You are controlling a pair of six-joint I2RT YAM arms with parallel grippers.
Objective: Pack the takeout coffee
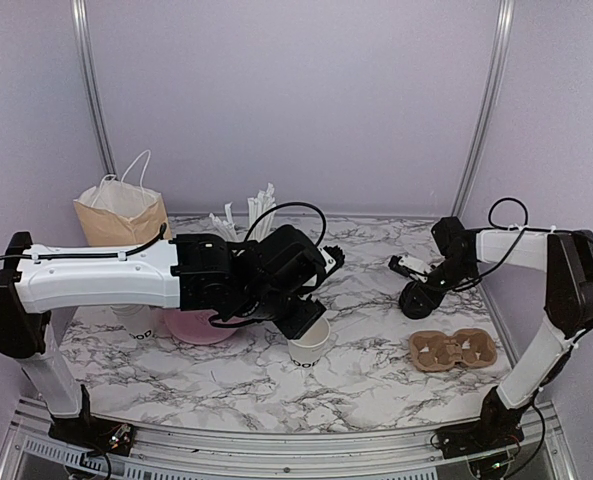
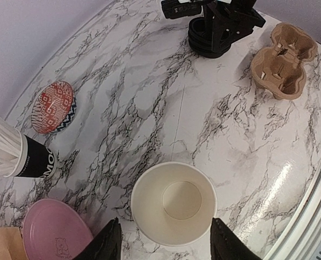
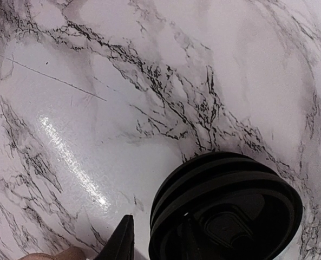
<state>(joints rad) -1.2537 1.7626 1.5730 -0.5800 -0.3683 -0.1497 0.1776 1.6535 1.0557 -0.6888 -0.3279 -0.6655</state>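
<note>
A: Left claw [image 2: 165, 222] first. State?
B: Released. Its fingers [image 2: 109, 244] stand spread above the white paper cup [image 2: 174, 200], with marble showing between the left one and the cup wall.
A: The cup itself?
B: Upright on the marble table [image 1: 376, 400], centre front, lid off. Black lettering on its side in the top view.
A: Sweep left to right, quick.
B: Back left, a brown paper bag [image 1: 123, 215] with white handles. In front of it, under the left arm, another white lettered cup [image 1: 141, 330]. Then a pink plate [image 2: 54, 233], just left of the open cup and apart from it. Behind the plate is a black cup of white straws [image 2: 33, 160], and beyond that a red patterned disc [image 2: 52, 106] lies flat.
A: Right half?
B: The black lid [image 3: 225, 211] is right of centre, well apart from the cup. The right claw [image 1: 417, 293] is down over it. One finger [image 3: 122, 241] is just outside the rim with a sliver of marble between. The other is black on black inside the lid, so I can't tell whether it's clenched on the rim.
A: Far right?
B: A cardboard two-cup carrier [image 2: 285, 59], near the lid but not touching it, closer to the front edge.
</note>
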